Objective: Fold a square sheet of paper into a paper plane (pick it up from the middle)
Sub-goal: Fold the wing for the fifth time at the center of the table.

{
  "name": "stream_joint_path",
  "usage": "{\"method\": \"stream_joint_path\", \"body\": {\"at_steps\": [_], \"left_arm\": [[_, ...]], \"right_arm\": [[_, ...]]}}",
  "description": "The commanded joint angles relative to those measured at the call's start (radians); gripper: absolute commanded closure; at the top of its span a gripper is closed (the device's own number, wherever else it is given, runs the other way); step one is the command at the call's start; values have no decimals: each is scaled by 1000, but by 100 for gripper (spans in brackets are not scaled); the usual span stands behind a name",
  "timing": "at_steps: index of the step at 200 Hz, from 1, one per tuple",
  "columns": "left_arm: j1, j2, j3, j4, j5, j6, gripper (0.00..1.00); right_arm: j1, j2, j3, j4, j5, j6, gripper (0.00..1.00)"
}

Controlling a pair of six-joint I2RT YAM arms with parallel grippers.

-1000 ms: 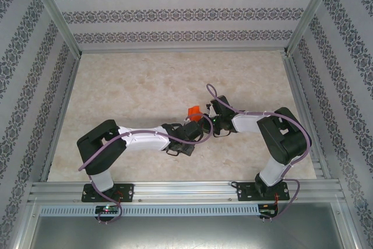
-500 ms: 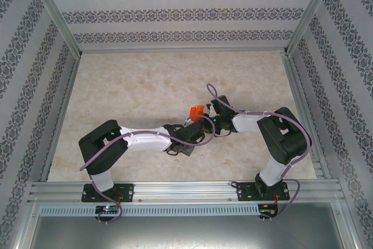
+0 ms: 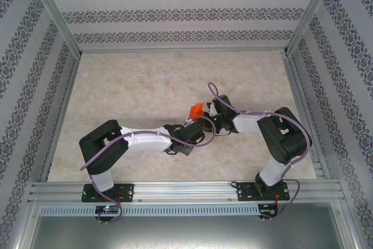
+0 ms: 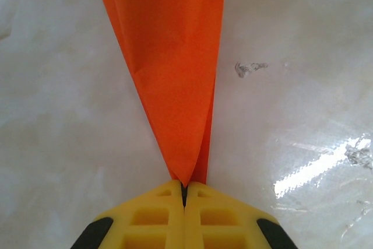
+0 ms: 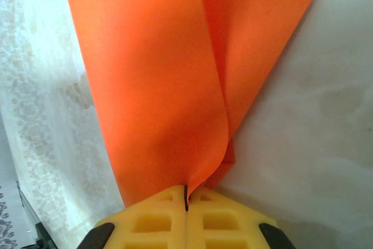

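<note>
Two grippers, one workpiece. The left gripper (image 4: 184,189) has its yellow fingers (image 4: 175,231) pressed tight together on the narrow pointed end of the thin, bright orange folded paper (image 4: 169,56). The tip disappears into the seam between them. The right gripper (image 5: 186,193) is clamped the same way on the paper's wider end, pinching layered edges where one flap bows outward instead of lying flat.

From above, the paper sits between the two wrists, roughly mid-depth on the pale marbled table (image 3: 134,80), a little right of centre. Cannot tell whether its underside touches the surface or hangs just clear.

Risks, as judged from here:
- Tear. Both ends are pinned, so any pull apart, or a twist of one wrist against the other, loads thin paper along its creases.
- Slip at the point. The left grip has very little paper in it, and a small tug could free it.
- False crease. Pressing down on the bowed flap as it stands would set a fold off the centre line.
- Contact. The two grippers work very near each other and have little room for correction.
</note>
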Motion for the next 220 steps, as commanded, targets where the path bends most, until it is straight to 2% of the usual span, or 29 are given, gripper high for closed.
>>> {"method": "stream_joint_path", "body": {"at_steps": [1,71,95,129,175,204,220], "left_arm": [[-32,47,-29,-43,57,72,93],[-24,42,-20,-38,80,69,92],[-18,54,-12,-45,81,67,92],[-11,76,-10,-43,88,60,93],[-4,84,-9,-41,92,64,93],[0,88,-11,-40,102,65,93],[1,85,-14,-41,100,66,93]], "right_arm": [[1,-28,-3,131,-46,41,100],[-10,-1,3,123,-41,31,97],[-10,-1,8,93,-30,14,93],[-21,-76,-8,0,-6,-25,84],[-57,-178,-65,-58,-40,-34,72],[-76,-241,-104,-78,-61,-23,71],[-92,-275,-140,-37,-91,11,75]]}}
